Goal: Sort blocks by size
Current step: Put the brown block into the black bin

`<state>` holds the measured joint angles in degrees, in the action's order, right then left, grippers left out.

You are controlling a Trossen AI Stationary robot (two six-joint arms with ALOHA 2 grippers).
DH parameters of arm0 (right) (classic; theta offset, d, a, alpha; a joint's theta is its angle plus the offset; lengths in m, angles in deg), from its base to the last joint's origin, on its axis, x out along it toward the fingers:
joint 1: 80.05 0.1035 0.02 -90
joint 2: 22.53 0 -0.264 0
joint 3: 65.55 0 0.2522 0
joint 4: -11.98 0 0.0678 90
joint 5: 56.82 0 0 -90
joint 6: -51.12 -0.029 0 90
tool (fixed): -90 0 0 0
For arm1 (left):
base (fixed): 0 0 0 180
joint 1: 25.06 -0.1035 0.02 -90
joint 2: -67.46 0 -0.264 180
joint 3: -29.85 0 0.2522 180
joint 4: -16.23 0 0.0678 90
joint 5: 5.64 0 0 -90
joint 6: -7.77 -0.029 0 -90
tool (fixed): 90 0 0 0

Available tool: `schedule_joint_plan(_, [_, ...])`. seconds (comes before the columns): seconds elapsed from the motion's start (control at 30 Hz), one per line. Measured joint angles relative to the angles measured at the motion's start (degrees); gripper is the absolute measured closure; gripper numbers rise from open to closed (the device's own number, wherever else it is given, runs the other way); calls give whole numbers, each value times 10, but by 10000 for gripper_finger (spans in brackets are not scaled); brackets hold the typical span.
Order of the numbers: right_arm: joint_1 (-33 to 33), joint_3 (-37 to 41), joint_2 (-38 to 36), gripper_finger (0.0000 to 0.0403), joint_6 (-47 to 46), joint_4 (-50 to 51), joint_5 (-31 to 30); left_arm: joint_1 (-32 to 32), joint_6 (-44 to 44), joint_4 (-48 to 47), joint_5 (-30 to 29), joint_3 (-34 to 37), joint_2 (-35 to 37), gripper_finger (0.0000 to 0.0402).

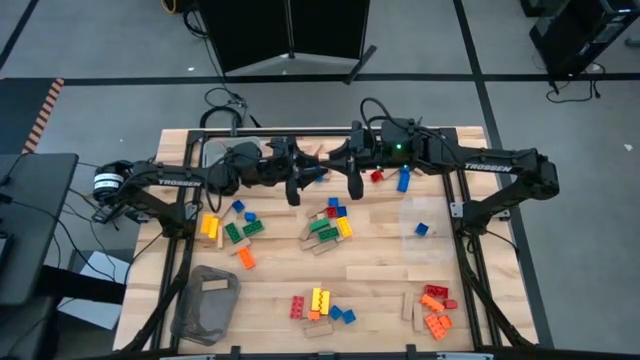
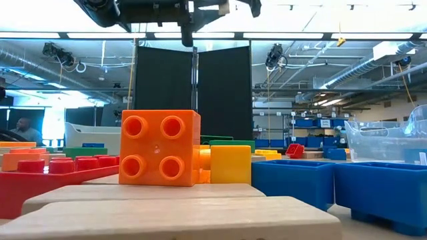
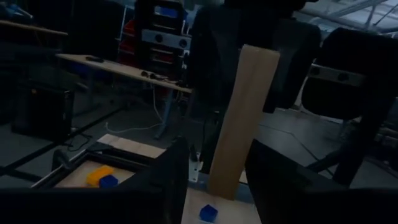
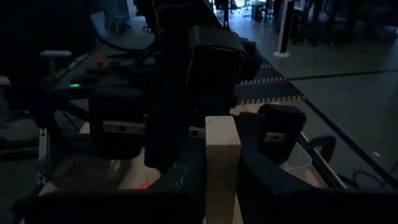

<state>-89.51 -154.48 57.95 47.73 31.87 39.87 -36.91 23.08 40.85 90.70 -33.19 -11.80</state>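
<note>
We see both arms reaching toward each other over the far part of the table (image 1: 380,262), their grippers meeting near the middle. The left gripper (image 3: 214,180) is closing on a long tan wooden piece (image 3: 244,118), which stands up between its two dark fingers (image 3: 171,180) and leans a little. From the right wrist camera, the right gripper (image 4: 221,168) has its fingers pressed against the sides of a tan wooden piece (image 4: 222,163), whose squared end points out from between them toward the left arm just beyond. We cannot tell for certain whether this is the same piece, though in the overhead view a tan sliver (image 1: 322,156) shows between the two grippers.

Just beside the right gripper, on its arm's side, a red brick (image 1: 376,176) and a blue brick (image 1: 404,180) lie on the table. Nearer the front edge from both grippers sits a mixed cluster of bricks (image 1: 328,225) in green, yellow, blue and red. Below the left gripper, toward its own arm, lie a yellow brick (image 1: 210,226), green bricks (image 1: 243,229) and an orange brick (image 1: 245,259). Well apart from both grippers, along the front, are another small cluster (image 1: 318,304) and a group of red and orange bricks (image 1: 436,310). A grey bin (image 1: 205,305) sits at the front on the left arm's side, and a clear bin (image 1: 422,220) on the right arm's side holds one small blue brick (image 1: 422,229).
</note>
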Motion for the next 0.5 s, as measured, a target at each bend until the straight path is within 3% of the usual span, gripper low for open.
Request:
schedule_joint_plan(0.1, [0,0,1,335,-3,-4,1,0,0,4,14,0,0,277])
schedule_joint_plan(0.23, [0,0,0,332,-32,-2,3,0,-7,11,25,0,0,345])
schedule_joint_plan(0.5, [0,0,0,250,-42,10,-7,0,4,-3,-2,0,7,346])
